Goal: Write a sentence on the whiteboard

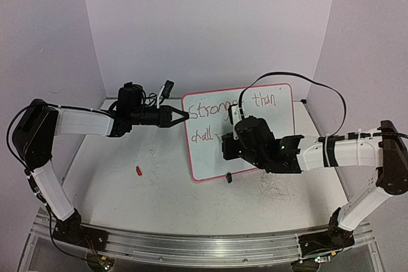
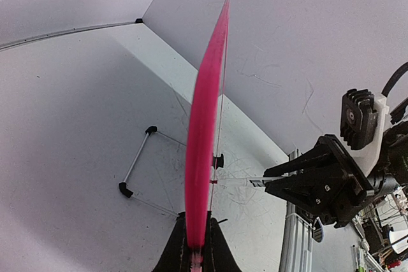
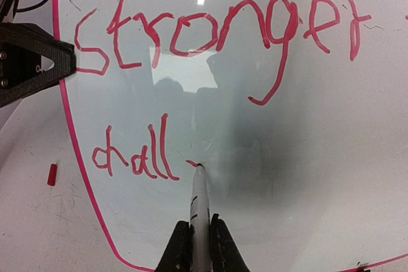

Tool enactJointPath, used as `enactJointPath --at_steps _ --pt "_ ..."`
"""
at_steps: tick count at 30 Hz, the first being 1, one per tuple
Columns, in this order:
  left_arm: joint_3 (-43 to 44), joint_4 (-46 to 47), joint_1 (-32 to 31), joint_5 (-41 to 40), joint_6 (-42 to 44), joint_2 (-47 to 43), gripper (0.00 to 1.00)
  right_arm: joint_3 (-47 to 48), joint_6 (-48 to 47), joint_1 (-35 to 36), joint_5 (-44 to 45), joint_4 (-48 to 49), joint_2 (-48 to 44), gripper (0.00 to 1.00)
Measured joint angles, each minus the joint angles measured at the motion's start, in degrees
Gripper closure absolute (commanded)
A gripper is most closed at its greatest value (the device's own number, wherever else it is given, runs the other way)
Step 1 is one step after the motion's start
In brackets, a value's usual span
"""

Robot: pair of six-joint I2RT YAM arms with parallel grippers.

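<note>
Right end effector [image 3: 201,223] pinches marker [image 3: 199,190] (hidden overhead).

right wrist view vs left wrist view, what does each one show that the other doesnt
Only the right wrist view shows the red handwritten sentence, including "Stronger" and "chall", and a small red object on the scuffed white tabletop. Only the left wrist view shows the thin wire stand with black feet. Both show the pink-rimmed white whiteboard and the pale marker touching it.
</note>
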Motion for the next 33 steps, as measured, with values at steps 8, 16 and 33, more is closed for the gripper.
enactJointPath --at_steps 8,16,33 --pt "0.00 -0.01 0.00 -0.02 0.00 0.00 1.00 0.05 0.46 0.04 1.29 0.04 0.00 1.00" --pt "0.00 0.00 0.00 0.02 0.01 0.00 1.00 0.62 0.25 -0.01 1.49 0.24 0.01 1.00" --pt "0.00 -0.04 0.02 -0.02 0.02 0.00 1.00 1.07 -0.13 0.00 -0.66 0.90 0.70 1.00"
